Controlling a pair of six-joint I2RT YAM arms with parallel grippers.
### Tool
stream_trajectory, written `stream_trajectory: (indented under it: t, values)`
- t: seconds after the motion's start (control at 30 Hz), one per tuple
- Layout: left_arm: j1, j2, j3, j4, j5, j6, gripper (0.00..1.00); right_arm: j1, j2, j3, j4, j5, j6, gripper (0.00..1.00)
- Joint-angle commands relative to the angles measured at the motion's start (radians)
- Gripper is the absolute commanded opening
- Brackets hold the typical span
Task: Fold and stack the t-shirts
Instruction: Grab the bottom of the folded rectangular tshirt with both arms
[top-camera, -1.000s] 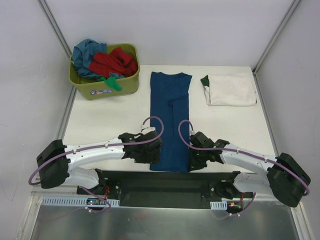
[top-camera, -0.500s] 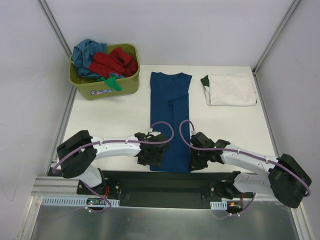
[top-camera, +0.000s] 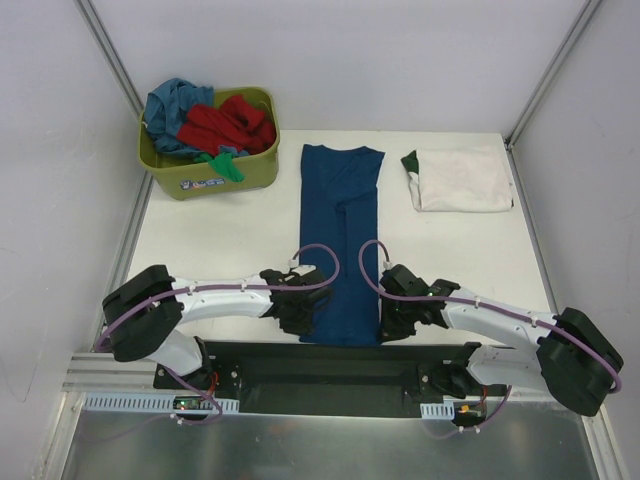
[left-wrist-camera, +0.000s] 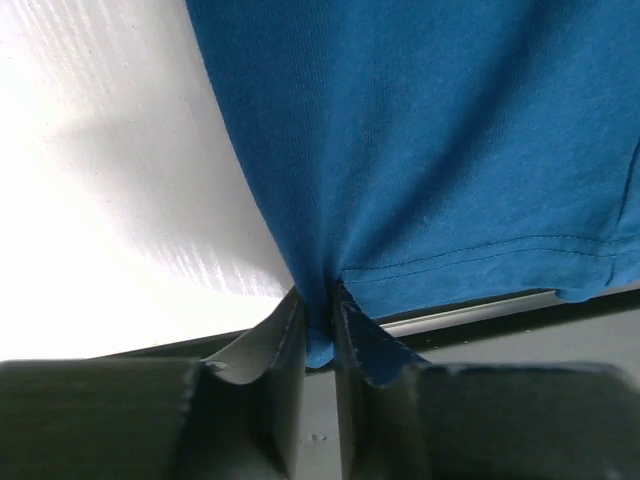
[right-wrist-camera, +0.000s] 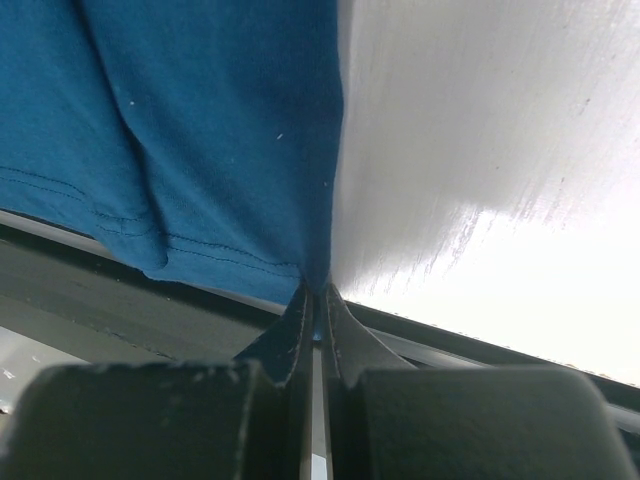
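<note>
I am folding the blue t-shirt, lying as a long strip right of the olive tub heaped with unfolded tees, one white t-shirt folded farther right, my left gripper and right gripper each pinching its near hem.

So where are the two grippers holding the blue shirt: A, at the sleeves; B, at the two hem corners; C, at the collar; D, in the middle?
B: the left gripper and right gripper each pinch a stitched hem corner of the blue shirt.
</note>
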Motion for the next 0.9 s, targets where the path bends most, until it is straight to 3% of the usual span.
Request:
stream_trajectory:
  t: [0.0, 0.3, 0.53, 0.73, 0.87]
  values:
    - [0.0, 0.01, -0.049, -0.081, 0.017, -0.029, 0.03, 0.016, -0.033, -0.019, -0.009, 0.0, 0.006, 0.0]
    - [-0.026, -0.124, -0.144, -0.043, 0.109, -0.112, 0.0, 0.12, -0.158, -0.098, 0.088, -0.135, 0.107, 0.0]
    - [-0.075, -0.365, -0.238, -0.035, 0.122, -0.201, 0.0, 0.202, -0.335, -0.131, 0.01, -0.063, 0.207, 0.0]
    - [-0.064, -0.431, -0.14, -0.03, -0.007, -0.106, 0.0, 0.203, -0.347, 0.027, -0.117, 0.122, 0.101, 0.0]
    - [0.031, -0.399, 0.001, -0.024, -0.075, 0.027, 0.0, 0.128, -0.286, 0.145, -0.147, 0.189, 0.014, 0.0]
